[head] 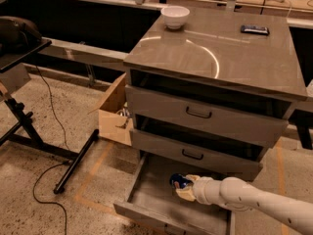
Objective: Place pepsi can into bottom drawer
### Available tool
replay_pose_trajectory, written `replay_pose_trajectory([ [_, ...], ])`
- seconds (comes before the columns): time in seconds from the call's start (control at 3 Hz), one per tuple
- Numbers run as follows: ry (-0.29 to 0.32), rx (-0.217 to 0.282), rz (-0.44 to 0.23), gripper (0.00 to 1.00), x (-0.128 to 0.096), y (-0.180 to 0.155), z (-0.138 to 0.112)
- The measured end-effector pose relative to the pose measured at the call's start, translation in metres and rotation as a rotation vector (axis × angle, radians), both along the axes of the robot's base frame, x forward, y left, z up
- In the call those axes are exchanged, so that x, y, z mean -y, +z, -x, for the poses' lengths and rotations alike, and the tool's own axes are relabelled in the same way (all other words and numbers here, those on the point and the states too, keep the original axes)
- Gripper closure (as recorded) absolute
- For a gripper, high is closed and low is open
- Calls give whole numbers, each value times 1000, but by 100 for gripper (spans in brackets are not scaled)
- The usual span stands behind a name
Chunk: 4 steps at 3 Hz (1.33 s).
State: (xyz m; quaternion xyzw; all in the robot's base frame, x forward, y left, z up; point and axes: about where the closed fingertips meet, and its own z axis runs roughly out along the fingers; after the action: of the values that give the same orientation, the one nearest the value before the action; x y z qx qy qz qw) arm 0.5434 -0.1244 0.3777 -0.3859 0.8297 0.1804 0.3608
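Dim light, glare on cabinet (244, 58); gripper (185, 189) clasps pepsi can (180, 181) over shadowed bottom drawer (154, 195).

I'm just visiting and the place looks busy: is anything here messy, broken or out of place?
Nothing spilled or broken. The bottom drawer is pulled far out, but the gripper holds the pepsi can over its floor. Only the open cardboard box beside the cabinet looks stray.
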Motion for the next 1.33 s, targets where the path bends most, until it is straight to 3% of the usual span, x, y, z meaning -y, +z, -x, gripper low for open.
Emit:
replay_pose_trajectory([
  [0.67, 33, -31, -43, 100, -13, -68, -3],
  [1.0, 19, -53, -52, 100, -15, -100, -11],
  [1.33, -3, -73, -63, 84, -17, -119, -25],
])
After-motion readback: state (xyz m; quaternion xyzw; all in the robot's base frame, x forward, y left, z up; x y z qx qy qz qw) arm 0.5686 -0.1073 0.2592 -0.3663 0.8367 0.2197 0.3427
